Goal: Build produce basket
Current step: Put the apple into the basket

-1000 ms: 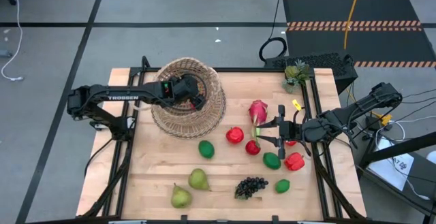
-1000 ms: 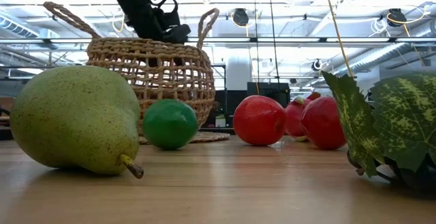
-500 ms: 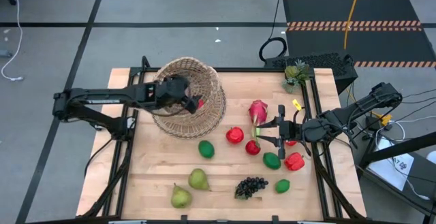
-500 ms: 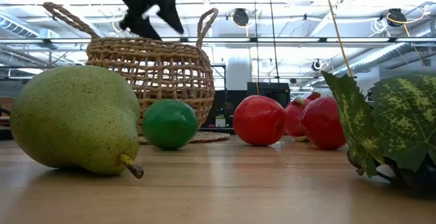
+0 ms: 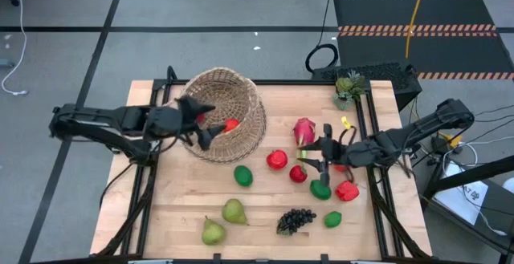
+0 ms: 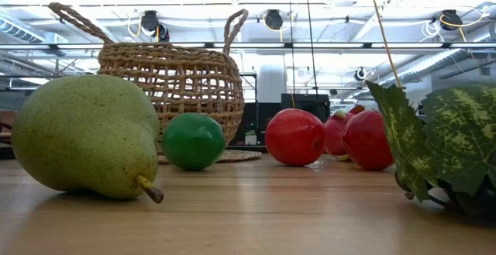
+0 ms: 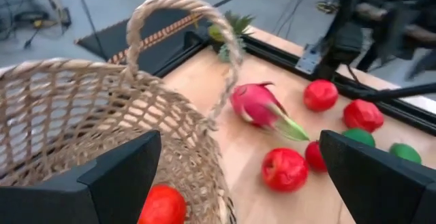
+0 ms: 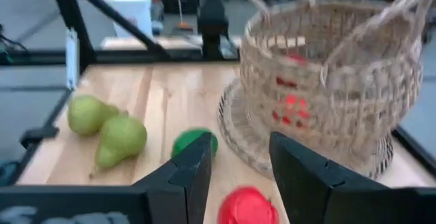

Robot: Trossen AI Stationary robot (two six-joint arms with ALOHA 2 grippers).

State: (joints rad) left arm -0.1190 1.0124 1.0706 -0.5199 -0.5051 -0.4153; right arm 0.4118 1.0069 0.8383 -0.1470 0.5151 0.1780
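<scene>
**Basket at far-left of desk, two red fruits inside; the other fruits lie loose on the desk**

Basket (image 5: 222, 113) sits on the desk (image 5: 185, 208) at its far left part. High view shows two red fruits (image 5: 230, 124) inside it; left wrist view shows one low against the inner wall (image 7: 162, 205). Low view can't see inside, only the wicker wall (image 6: 174, 80) and both loop handles.

Left gripper (image 5: 198, 121) hangs over the basket's left rim, fingers (image 7: 116, 176) spread wide, nothing between them. In low view only a dark tip shows at the top edge.

Right gripper (image 5: 313, 161) is above the loose fruit by the dragon fruit (image 5: 304, 130). Its fingers (image 8: 187, 173) stand partly apart; right wrist view shows nothing between them.

Loose on the desk: red tomato (image 5: 276, 159), green lime (image 5: 242, 175), two pears (image 5: 223, 221), grape bunch (image 5: 295, 219), red pepper (image 5: 347, 189). Reds under the right gripper are partly covered, count unclear.

Low view: near pear (image 6: 85, 135) fills the left, a leaf (image 6: 434, 143) blocks the right, cut off at the edge. The potted plant (image 5: 348, 85) at the far-right corner shows clearly in the high and left wrist views.
</scene>
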